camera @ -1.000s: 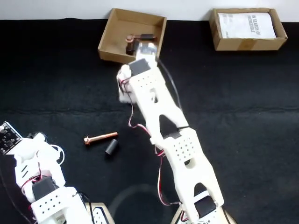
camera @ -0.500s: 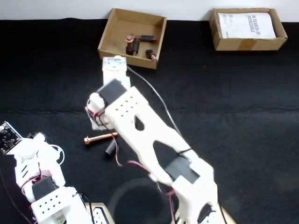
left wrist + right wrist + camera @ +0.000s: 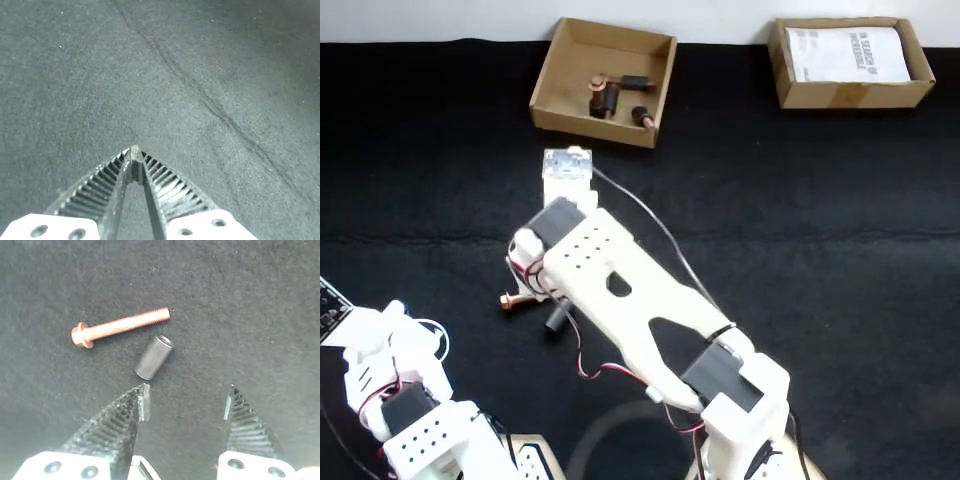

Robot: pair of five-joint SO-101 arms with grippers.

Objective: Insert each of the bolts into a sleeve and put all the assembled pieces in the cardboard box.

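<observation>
Black-clothed bench (image 3: pixel 840 250), and the right arm (image 3: pixel 620 290) stretches across its centre from the near right. On the far edge, left of centre, sits the cardboard box (image 3: pixel 552 80) with assembled pieces (image 3: pixel 610 95) inside. A second box (image 3: pixel 790 80) holding a paper is up at the far right corner.

The right gripper (image 3: pixel 187 397) hangs over the loose parts, its fingers (image 3: pixel 125 410) spread wide and holding nothing. The left gripper (image 3: pixel 134 156), low at the near-left corner, is clenched tip to tip on nothing, over bare cloth.

The copper bolt (image 3: pixel 120 326) lies flat with the dark sleeve (image 3: pixel 154 357) just beside its threaded end, apart from it. Both look light, rigid metal, and round enough to roll on the cloth. I'd take the sleeve across its smooth wall at mid-length, keeping the bore open. The bolt wants a pinch on the shank close to the flanged head.
</observation>
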